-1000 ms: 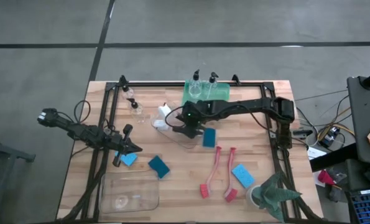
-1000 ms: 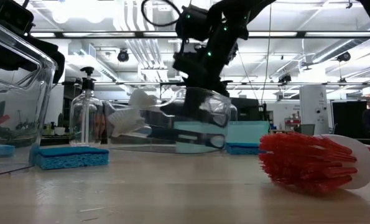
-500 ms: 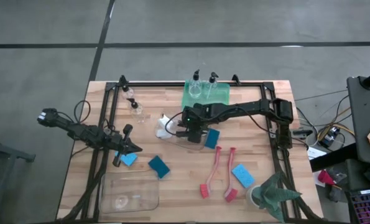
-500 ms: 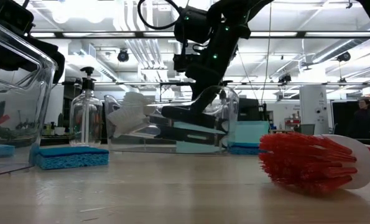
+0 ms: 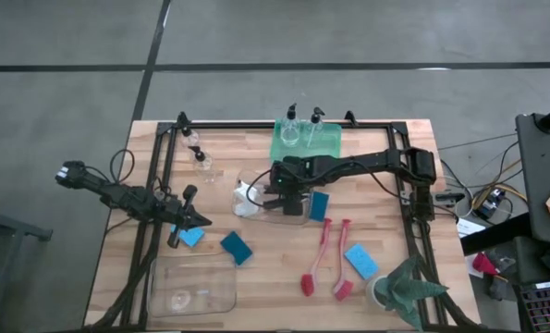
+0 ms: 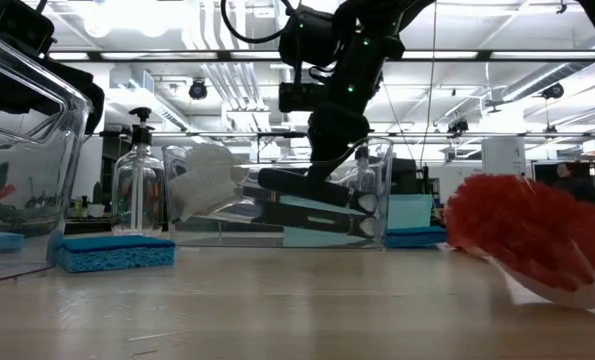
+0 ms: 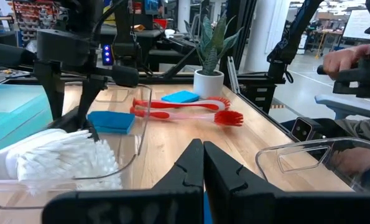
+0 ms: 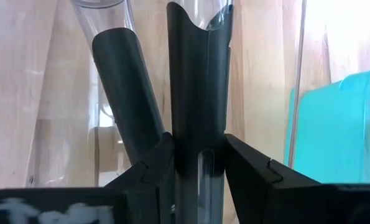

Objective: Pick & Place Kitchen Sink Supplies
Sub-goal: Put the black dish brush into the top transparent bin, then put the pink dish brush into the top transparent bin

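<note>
Presently, operator, your entries:
Risk: the black-handled, white-bristled dish brush (image 5: 256, 196) may tip the small clear plastic bin (image 5: 276, 209) it lies in.
Right gripper (image 5: 280, 188): clamped on the brush handle inside the bin.
Left gripper (image 5: 203, 221): closed, empty, beside 1 blue rectangular sponge (image 5: 192, 237).

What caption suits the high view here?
Right hand lowers black dish brushes into a clear bin mid-table; left hand waits by a blue sponge.

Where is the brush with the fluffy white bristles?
In the high view, the black-handled brush with white bristles lies in the clear plastic bin mid-table, just below the green translucent tray, its handle in the right gripper.
</note>
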